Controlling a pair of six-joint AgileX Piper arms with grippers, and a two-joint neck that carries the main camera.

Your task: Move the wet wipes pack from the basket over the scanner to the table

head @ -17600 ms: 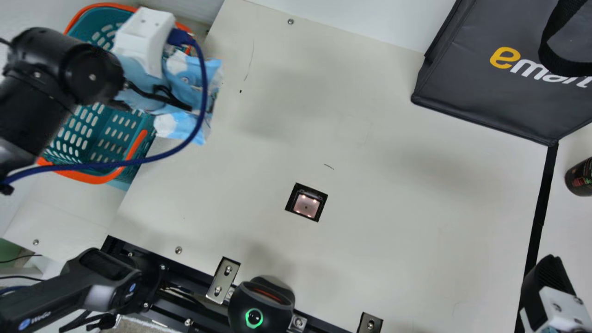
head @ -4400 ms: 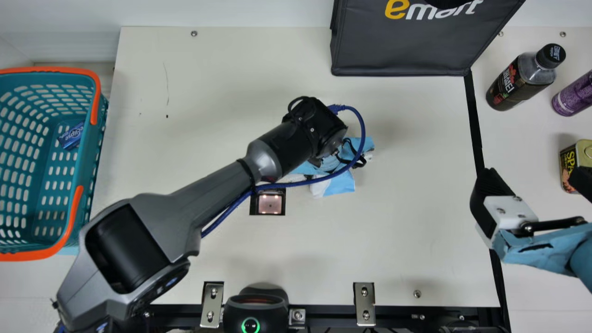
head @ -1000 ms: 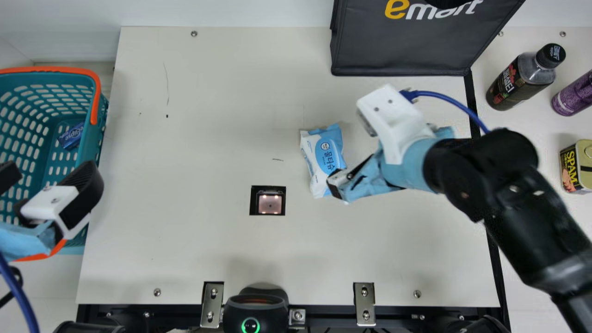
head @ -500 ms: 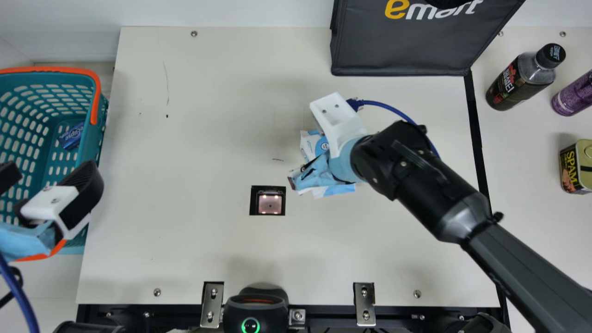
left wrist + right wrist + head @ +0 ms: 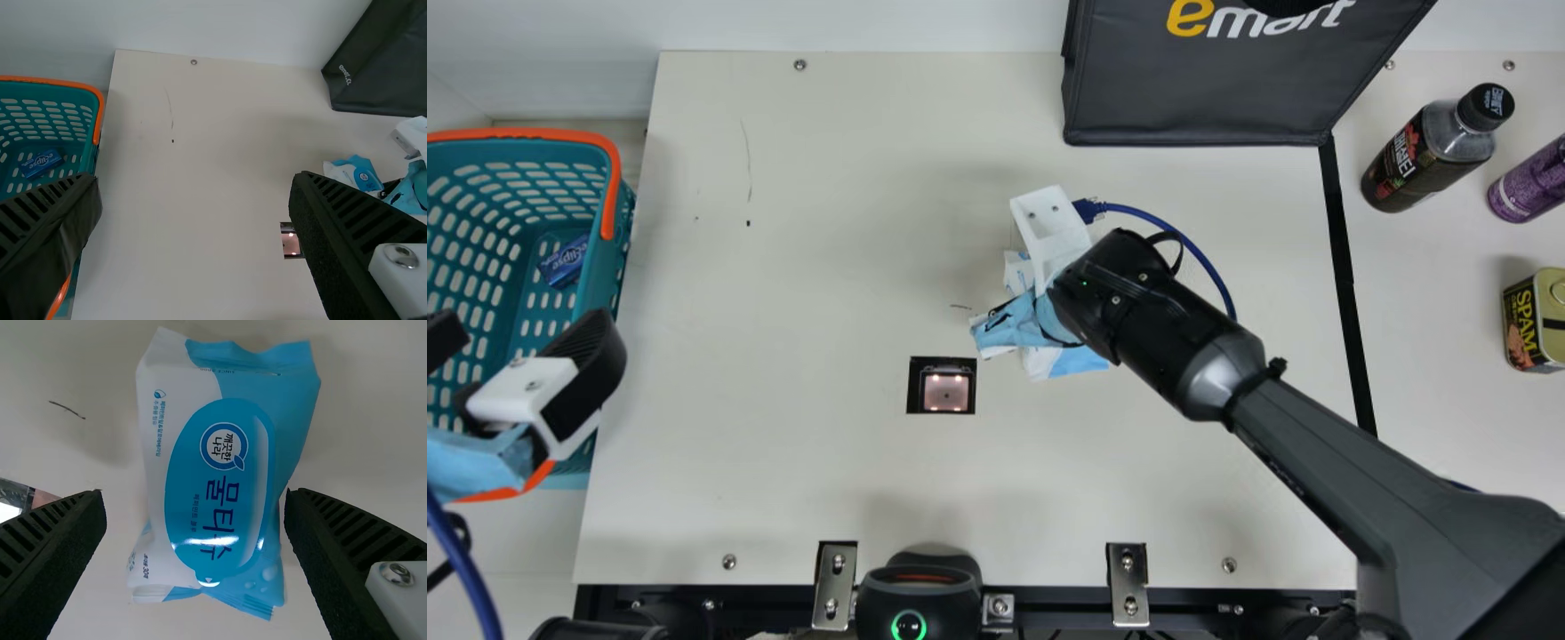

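The blue and white wet wipes pack lies on the table, right of the scanner, mostly covered by my right gripper above it. In the right wrist view the pack lies label up between the wide-apart fingers of my right gripper, touching neither. My left gripper is open beside and over the right rim of the teal basket. The left wrist view shows my left gripper with nothing between its fingers.
A blue mint pack lies in the basket. A dark bag stands at the table's back. A brown bottle, a purple bottle and a tin are at the right. A black device sits at the front edge.
My left arm has withdrawn from the pack to the basket. My right arm has moved in leftward over the pack, which lies where it was a second ago.
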